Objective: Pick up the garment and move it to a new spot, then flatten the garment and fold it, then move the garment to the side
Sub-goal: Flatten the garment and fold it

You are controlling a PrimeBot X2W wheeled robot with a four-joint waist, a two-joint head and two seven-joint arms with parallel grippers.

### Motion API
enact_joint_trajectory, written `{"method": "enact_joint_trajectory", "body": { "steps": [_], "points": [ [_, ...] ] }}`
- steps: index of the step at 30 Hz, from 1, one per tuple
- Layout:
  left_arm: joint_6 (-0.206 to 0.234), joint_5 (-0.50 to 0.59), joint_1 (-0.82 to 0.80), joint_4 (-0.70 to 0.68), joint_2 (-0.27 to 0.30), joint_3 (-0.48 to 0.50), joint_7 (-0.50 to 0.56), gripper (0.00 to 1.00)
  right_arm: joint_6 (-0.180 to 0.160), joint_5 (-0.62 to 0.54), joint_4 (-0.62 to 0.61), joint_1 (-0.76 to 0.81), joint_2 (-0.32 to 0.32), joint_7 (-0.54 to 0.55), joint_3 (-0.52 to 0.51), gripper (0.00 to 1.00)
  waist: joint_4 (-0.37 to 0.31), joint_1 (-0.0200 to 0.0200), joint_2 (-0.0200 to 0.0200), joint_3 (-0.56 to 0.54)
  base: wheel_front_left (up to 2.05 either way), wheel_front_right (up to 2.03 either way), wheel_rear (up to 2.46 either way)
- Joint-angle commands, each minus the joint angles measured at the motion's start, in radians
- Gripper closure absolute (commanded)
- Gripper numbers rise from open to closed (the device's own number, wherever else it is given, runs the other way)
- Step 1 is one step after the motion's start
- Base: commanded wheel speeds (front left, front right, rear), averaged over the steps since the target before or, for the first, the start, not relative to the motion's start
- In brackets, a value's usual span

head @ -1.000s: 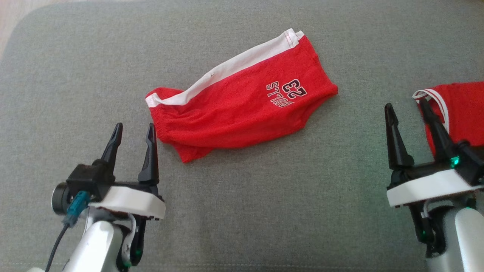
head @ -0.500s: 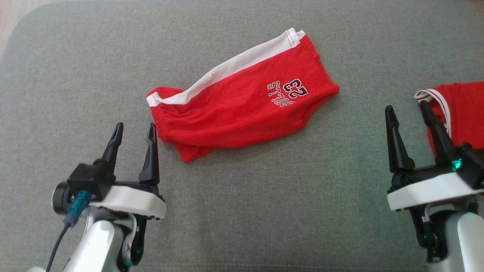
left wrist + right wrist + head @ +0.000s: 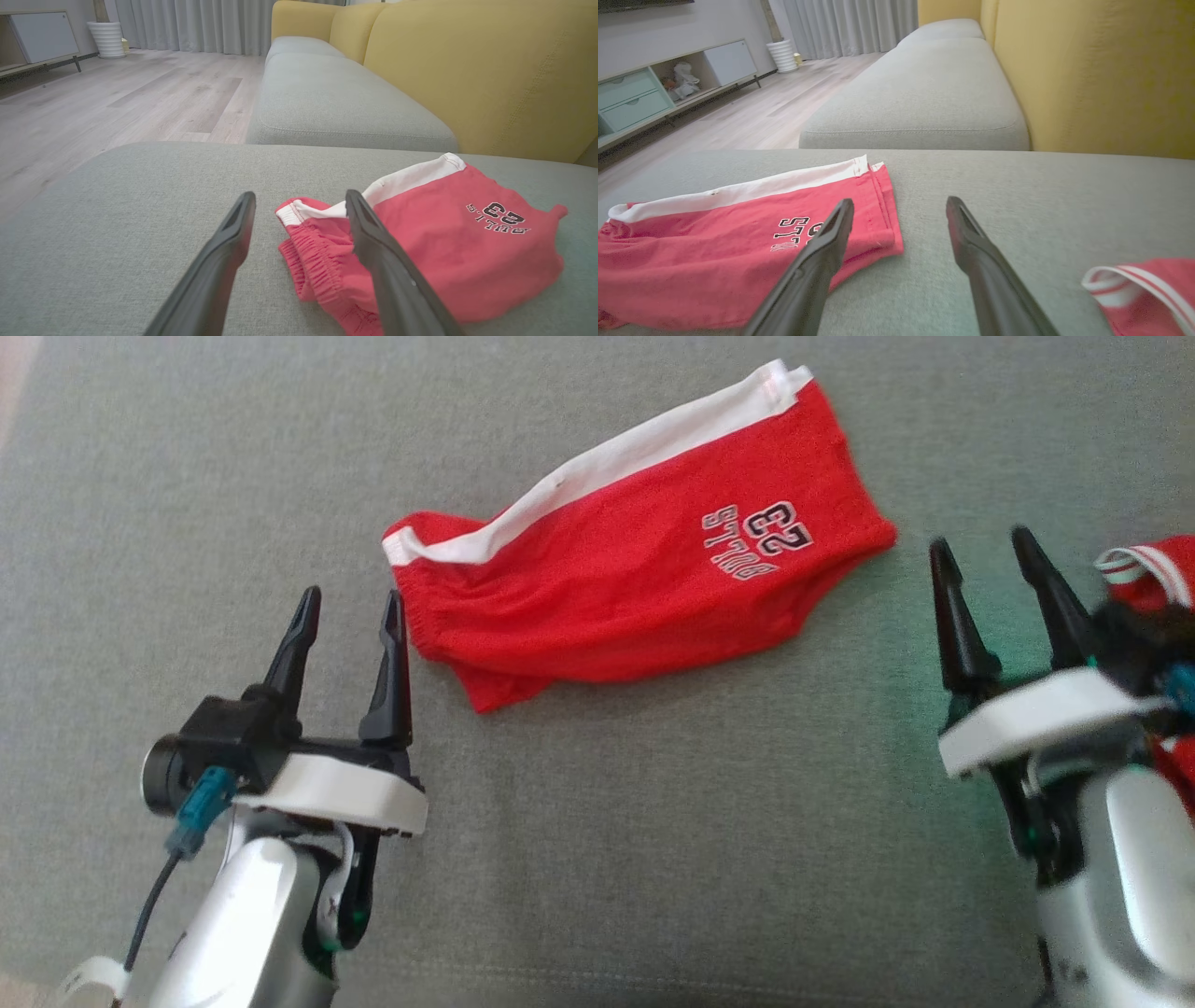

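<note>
The red shorts (image 3: 644, 588) lie rumpled and loosely doubled on the grey cushion (image 3: 653, 859): not flat, not neatly folded (whether already moved here, I can't tell). My left gripper (image 3: 351, 597), beside the waistband (image 3: 417, 627), and my right gripper (image 3: 980, 541), by the hem (image 3: 873, 537), both gape empty. Since a second ago my head shifted, and the right gripper stands nearer the shorts.

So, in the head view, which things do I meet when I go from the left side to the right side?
left gripper → red shorts → right gripper → second red garment with white trim, at the right edge
</note>
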Motion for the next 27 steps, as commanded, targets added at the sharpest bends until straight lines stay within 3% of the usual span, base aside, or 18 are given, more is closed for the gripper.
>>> {"method": "enact_joint_trajectory", "body": {
  "steps": [1,8,13,14,15,16,17,27],
  "points": [
    [-0.007,0.010,-0.037,-0.036,0.010,0.039,-0.010,0.00,0.007,0.007,-0.004,-0.052,-0.014,0.002,0.032,0.00,0.021,0.0000,0.0000,0.028,0.00,0.00,0.00],
    [-0.023,0.018,-0.063,-0.024,-0.018,0.045,-0.012,0.00,0.007,0.030,0.290,-0.243,-0.023,-0.004,0.065,0.00,0.055,0.0000,0.0000,0.077,0.00,0.00,0.00],
    [-0.036,0.030,-0.063,-0.018,-0.036,0.060,-0.012,0.00,0.007,0.035,0.441,-0.292,-0.016,0.010,0.087,0.00,0.059,0.0000,0.0000,0.078,0.00,0.00,0.00],
    [-0.038,0.033,-0.061,-0.018,-0.039,0.064,-0.012,0.00,0.007,0.040,0.462,-0.293,-0.011,0.018,0.091,0.28,0.057,0.0000,0.0000,0.075,0.00,0.00,0.00],
    [-0.040,0.036,-0.058,-0.018,-0.041,0.068,-0.012,0.00,0.007,0.048,0.478,-0.294,-0.006,0.023,0.096,0.87,0.054,0.0000,0.0000,0.073,0.00,0.00,0.00],
    [-0.040,0.036,-0.058,-0.018,-0.041,0.068,-0.012,0.00,0.007,0.048,0.478,-0.294,-0.006,0.023,0.096,0.87,0.054,0.0000,0.0000,0.073,0.00,0.00,0.00],
    [-0.042,0.038,-0.056,-0.017,-0.043,0.072,-0.012,0.00,0.007,0.055,0.492,-0.292,-0.002,0.029,0.101,1.00,0.051,0.0000,0.0000,0.070,0.00,0.00,0.00],
    [-0.060,0.064,-0.031,-0.016,-0.044,0.109,-0.012,0.00,0.007,0.127,0.436,-0.183,0.023,-0.048,0.127,1.00,-0.016,0.0000,0.0000,0.016,0.00,0.00,0.00]
  ]
}}
